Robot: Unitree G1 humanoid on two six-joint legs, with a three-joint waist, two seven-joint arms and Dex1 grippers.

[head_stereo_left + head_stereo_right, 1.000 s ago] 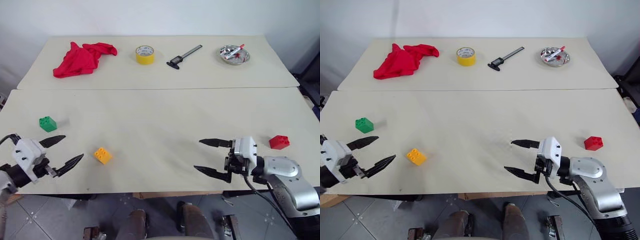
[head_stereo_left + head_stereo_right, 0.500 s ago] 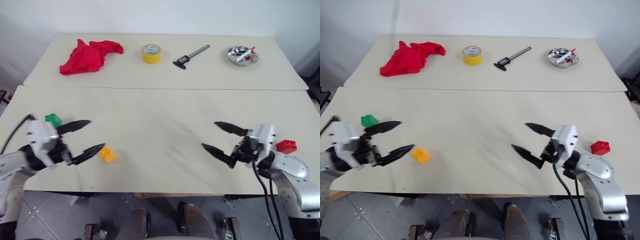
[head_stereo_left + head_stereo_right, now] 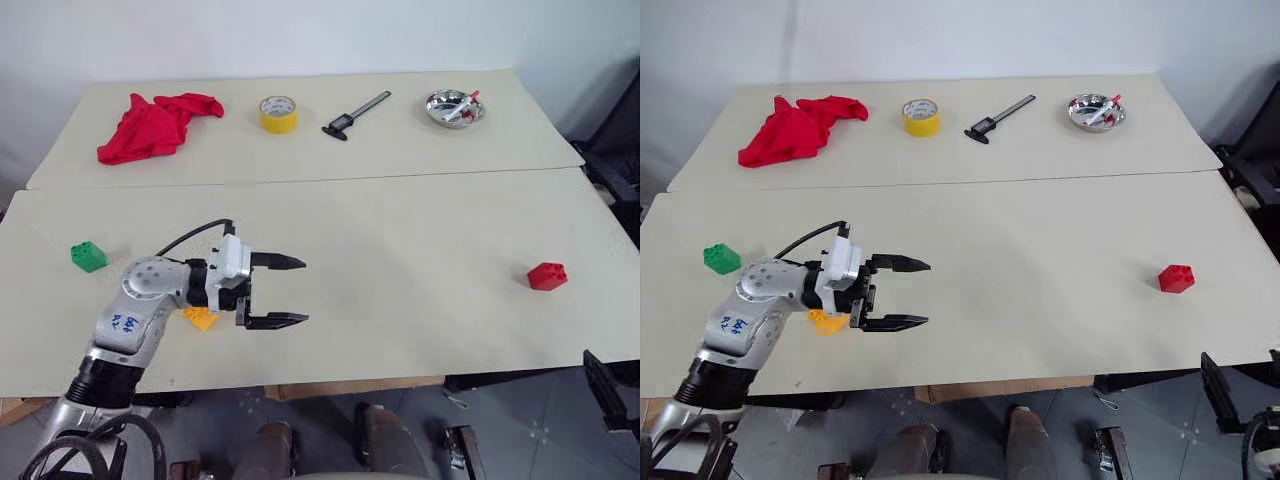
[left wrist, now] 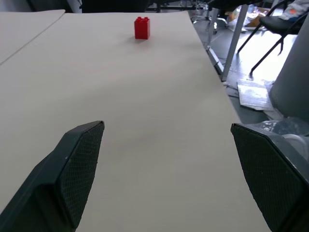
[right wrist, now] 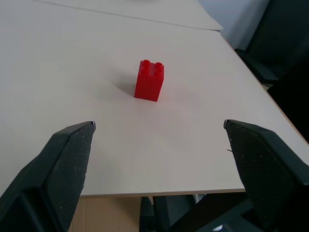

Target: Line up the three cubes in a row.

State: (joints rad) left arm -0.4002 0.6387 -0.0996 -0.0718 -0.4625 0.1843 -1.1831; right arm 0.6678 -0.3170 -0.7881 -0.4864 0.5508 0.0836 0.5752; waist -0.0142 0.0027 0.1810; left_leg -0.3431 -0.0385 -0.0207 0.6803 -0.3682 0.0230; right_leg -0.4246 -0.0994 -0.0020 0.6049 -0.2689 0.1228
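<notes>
The green cube [image 3: 88, 256] sits near the table's left edge. The orange-yellow cube [image 3: 201, 320] lies near the front, partly hidden behind my left wrist. My left gripper [image 3: 304, 291] is open and empty, pointing right across the table with its fingertips past that cube. The red cube [image 3: 547, 276] stands far to the right, and the left wrist view has it in the distance [image 4: 142, 27]. In the right wrist view my right gripper [image 5: 159, 124] is open and empty at the table's front edge. The red cube [image 5: 149, 80] stands ahead of it, apart from both fingers.
On the rear table lie a red cloth [image 3: 150, 123], a yellow tape roll [image 3: 278, 113], a caliper [image 3: 355, 103] and a metal bowl [image 3: 454, 107] holding a pen. A seam separates the two tables. Dark chairs stand off the right edge.
My left gripper has swung right, past the orange-yellow cube. My right gripper has pulled back and to the right, off the table's middle, and now faces the red cube. The cubes have not moved.
</notes>
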